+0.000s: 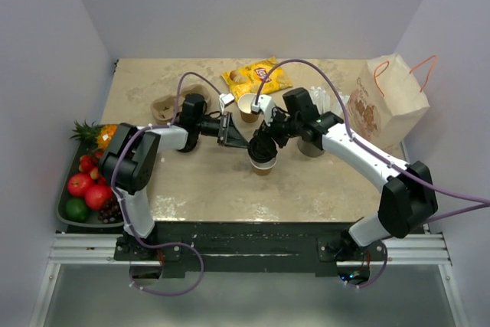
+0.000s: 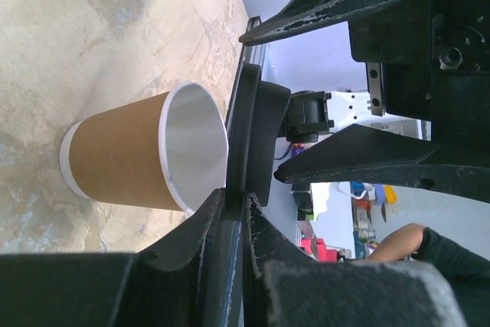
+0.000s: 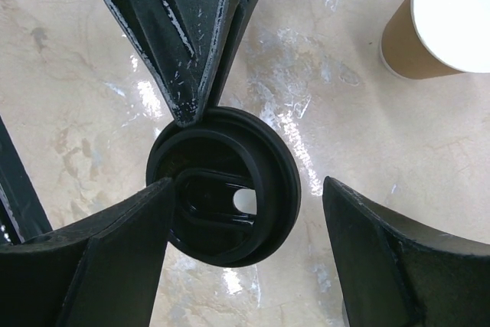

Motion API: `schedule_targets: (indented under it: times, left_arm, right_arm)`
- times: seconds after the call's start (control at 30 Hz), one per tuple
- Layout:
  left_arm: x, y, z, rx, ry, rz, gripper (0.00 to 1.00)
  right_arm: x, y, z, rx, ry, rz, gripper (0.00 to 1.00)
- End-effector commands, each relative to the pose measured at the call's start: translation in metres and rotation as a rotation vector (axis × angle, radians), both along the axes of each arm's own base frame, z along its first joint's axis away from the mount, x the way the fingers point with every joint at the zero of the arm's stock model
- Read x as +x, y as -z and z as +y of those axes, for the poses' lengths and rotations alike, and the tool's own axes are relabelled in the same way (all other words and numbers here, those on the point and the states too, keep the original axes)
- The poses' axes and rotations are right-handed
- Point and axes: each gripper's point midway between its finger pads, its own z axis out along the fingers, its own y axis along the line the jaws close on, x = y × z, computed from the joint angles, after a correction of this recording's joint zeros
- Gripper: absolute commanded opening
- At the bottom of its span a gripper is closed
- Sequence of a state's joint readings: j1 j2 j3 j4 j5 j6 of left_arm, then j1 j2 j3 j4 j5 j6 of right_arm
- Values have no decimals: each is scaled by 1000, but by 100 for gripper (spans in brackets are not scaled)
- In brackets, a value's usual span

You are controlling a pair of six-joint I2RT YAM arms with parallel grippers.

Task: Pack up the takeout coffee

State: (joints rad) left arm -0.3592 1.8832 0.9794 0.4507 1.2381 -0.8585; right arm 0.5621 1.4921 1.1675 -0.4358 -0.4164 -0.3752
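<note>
Black plastic sits at the middle of it all: the round lid (image 3: 260,151) is poised right at the mouth of a tan paper cup (image 2: 122,151), which stands upright near the centre of the mottled beige table (image 1: 199,181). From the left wrist view the lid is edge-on and slightly tilted. One side meets the cup's white rim and the other is lifted a touch; I cannot tell whether it bears on the rim or only brushes it. The right gripper (image 3: 249,184) comes down over the lid with its fingers spread to either side. One fingertip (image 3: 157,197) touches the lid's edge, while a sliver of table shows between the other and the lid, so nothing is clamped there. The left gripper (image 2: 259,109) reaches in level from the left, its fingers closed on the lid's rim. A second tan cup (image 1: 249,106), uncovered and white inside, stands just behind, toward the back. A grey cup (image 1: 310,145) is close on the right, partly hidden by the right arm. Further off are a pulp carrier (image 1: 164,106) at the back left, a yellow bag of crisps (image 1: 256,76) at the back, a paper bag (image 1: 387,101) with orange handles at the right, and fruit (image 1: 88,185) by the left edge.
</note>
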Motion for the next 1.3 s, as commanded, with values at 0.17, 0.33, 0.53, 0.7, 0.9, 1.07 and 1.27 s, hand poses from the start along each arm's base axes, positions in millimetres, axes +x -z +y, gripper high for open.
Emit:
schedule_targets:
  times: [0.17, 0.33, 0.53, 0.7, 0.9, 1.07, 1.27]
  left_arm:
    - [-1, 0, 3, -7, 14, 73, 1]
    - [-4, 8, 4, 12, 10, 118, 1]
    - [-2, 15, 4, 37, -3, 123, 2]
    - [0, 20, 4, 55, -11, 129, 4]
    - [2, 24, 4, 64, -14, 140, 6]
    - [3, 25, 3, 66, -14, 139, 10]
    - [5, 21, 2, 60, -9, 121, 15]
  right_arm:
    - [13, -23, 10, 40, 17, -30, 80]
    - [16, -23, 9, 32, 25, -36, 80]
    - [16, -20, 7, 19, 28, -34, 80]
    - [15, -13, 3, -8, 31, -32, 80]
    - [13, -5, 0, -31, 31, -18, 80]
    - [11, 0, -1, -51, 13, -1, 80]
    - [8, 4, -2, -64, 1, 19, 81]
